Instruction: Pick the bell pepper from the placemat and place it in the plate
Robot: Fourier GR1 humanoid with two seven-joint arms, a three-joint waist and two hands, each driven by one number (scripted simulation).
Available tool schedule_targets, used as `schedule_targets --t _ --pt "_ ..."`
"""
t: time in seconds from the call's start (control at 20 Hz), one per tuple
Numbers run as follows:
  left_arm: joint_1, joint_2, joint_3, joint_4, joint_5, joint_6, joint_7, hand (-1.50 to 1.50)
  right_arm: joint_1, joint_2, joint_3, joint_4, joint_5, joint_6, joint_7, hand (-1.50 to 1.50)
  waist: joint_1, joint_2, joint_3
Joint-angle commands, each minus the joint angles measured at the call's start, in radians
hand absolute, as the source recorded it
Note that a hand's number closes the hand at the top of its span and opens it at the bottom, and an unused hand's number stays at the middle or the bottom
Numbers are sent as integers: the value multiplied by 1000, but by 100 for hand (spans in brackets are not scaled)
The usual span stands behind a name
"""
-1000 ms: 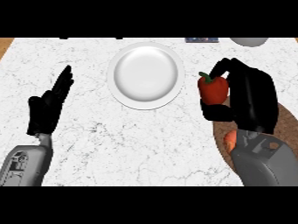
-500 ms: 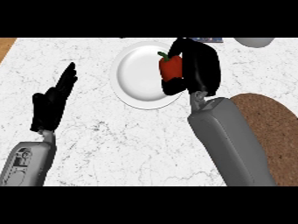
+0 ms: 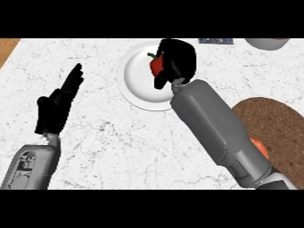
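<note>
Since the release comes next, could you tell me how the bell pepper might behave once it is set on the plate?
The bell pepper, held in the right hand over the plate, looks rounded, so it may roll or tip. The plate's raised rim should probably contain it. Its glossy skin might slide.

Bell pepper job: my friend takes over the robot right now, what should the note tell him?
Right hand: fingers curled round the red bell pepper, holding it over the round white plate.
Left hand: open, resting at the view's left, fingers up.
Brown round placemat: the pepper is off it.
Done: pick and carry.
Left: lower the pepper onto the plate, let go, pull the hand away.
</note>
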Motion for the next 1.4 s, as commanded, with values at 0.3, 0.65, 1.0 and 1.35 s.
schedule_targets --t 0.3,0.65,1.0,1.35 --pt "-59 -15 -4 33 8 -17 13 0 -93 1 -28 316 -294 -195 -91 -150 38 15 1" --pt "-48 -12 -6 49 -12 -8 -33 0 -74 1 -49 308 -471 -329 -286 -150 55 19 2" --pt "-50 5 38 73 4 -2 -22 0 -54 1 -145 214 -605 -518 -401 -150 -19 -1 1" --pt "14 5 51 64 -6 17 -36 0 198 -59 -174 -29 -645 -546 -450 -150 -77 -19 1"
